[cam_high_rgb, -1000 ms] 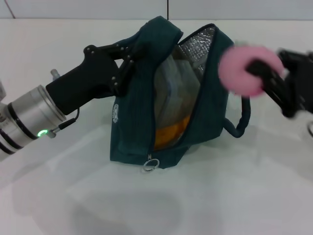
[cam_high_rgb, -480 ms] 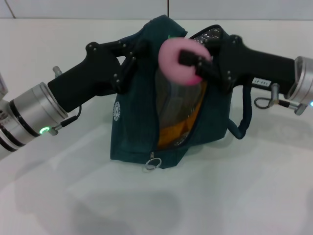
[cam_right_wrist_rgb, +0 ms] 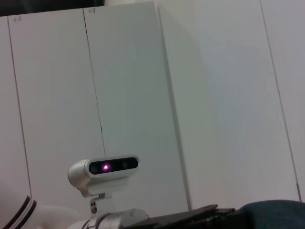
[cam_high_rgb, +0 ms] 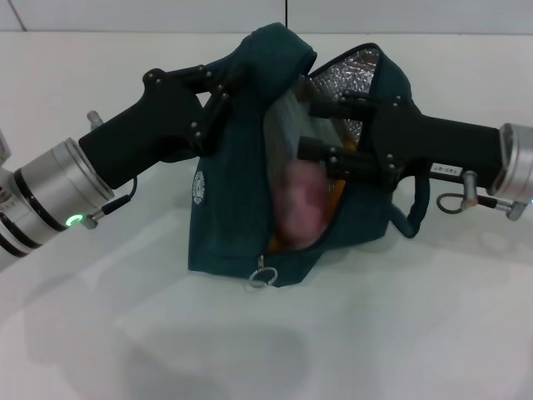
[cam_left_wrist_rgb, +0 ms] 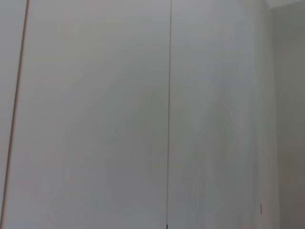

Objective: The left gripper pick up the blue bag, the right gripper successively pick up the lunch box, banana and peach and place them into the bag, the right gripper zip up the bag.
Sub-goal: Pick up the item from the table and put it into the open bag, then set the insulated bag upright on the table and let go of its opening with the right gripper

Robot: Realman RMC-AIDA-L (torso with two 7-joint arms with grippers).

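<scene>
A plain white counter point(cam_high_rgb: 400, 333) fills the head view, meeting a pale wall along the top edge, where 1 thin dark seam runs down at upper centre. Both wrist views show only pale wall panels with thin vertical seams; the right wrist view also catches the left arm's wrist camera point(cam_right_wrist_rgb: 107, 168) at lower left, with a small magenta light glowing on it.

The blue bag point(cam_high_rgb: 229, 225) stands at the centre of the frame, its mouth gaping to show silver lining at the upper right. The left end effector point(cam_high_rgb: 218, 98) reaches in from the left and is clamped on the bag's upper left edge, holding it up. The right end effector point(cam_high_rgb: 306, 127) comes in from the right with its 2 fingers spread apart and nothing between them, poised at the bag's open mouth. Just below those fingers, inside the opening, the pink peach point(cam_high_rgb: 298, 204) shows as a blur. A translucent lunch box point(cam_high_rgb: 283, 125) stands behind it, with something orange-yellow beside it.

A small round white emblem point(cam_high_rgb: 200, 188) sits on the bag's left face; its writing cannot be read. A metal zipper pull ring point(cam_high_rgb: 260, 278) hangs at the bag's lower front.
</scene>
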